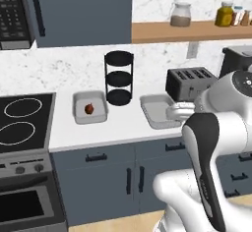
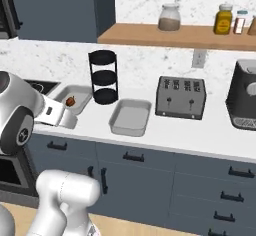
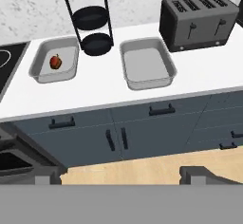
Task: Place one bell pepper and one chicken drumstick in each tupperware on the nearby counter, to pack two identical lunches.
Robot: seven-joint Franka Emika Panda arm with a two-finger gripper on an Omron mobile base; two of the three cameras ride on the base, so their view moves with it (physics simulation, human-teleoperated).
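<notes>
Open pincer hangs well short of both tupperware.

Three raised views share the counter (frontally).

Two shallow grey tupperware trays sit on the white counter: the left tupperware, upper left of the hand view, holds a red bell pepper; the right tupperware, at centre, lies bare.
</notes>
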